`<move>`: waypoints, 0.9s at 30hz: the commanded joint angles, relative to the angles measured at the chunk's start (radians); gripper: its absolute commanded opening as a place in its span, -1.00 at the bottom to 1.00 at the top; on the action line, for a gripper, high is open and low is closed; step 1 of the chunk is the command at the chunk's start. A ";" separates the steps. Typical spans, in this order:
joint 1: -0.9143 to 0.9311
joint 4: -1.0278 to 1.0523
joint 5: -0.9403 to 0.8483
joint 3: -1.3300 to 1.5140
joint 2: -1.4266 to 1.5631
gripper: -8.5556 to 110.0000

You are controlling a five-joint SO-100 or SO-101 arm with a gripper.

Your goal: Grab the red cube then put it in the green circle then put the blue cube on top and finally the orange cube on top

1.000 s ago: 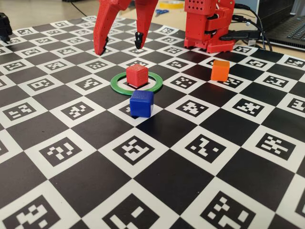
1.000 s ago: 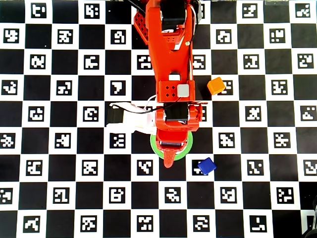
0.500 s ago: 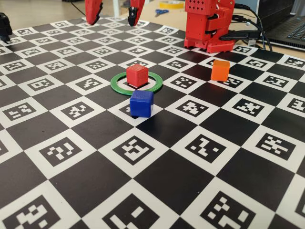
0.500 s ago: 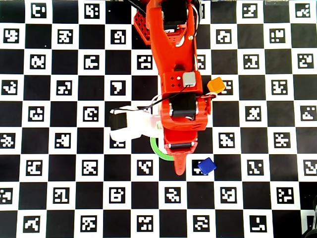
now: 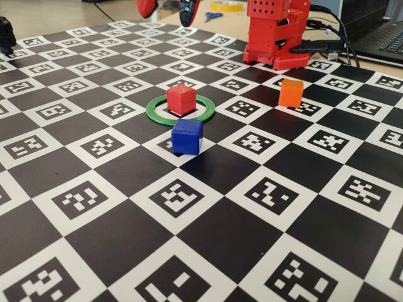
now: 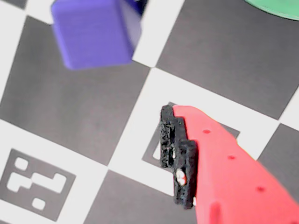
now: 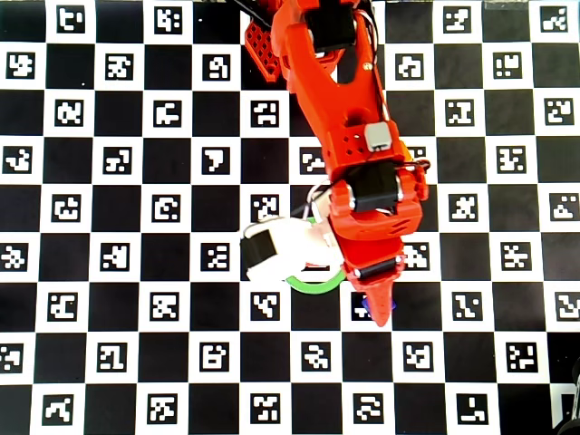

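End effector (image 5: 167,9) swung right over blue cube (image 5: 187,136), jaws spread wide, empty, cubes unmoved

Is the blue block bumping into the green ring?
Apart. In the fixed view, a strip of board shows between the blue cube and the green circle.
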 commanded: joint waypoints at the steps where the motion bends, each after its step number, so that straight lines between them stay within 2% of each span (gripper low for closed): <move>1: -0.031 -0.008 -0.031 -0.129 -0.018 -0.08; 10: -0.071 -0.002 -0.072 -0.218 -0.186 -0.08; 27: -0.072 -0.219 -0.097 0.029 -0.221 -0.08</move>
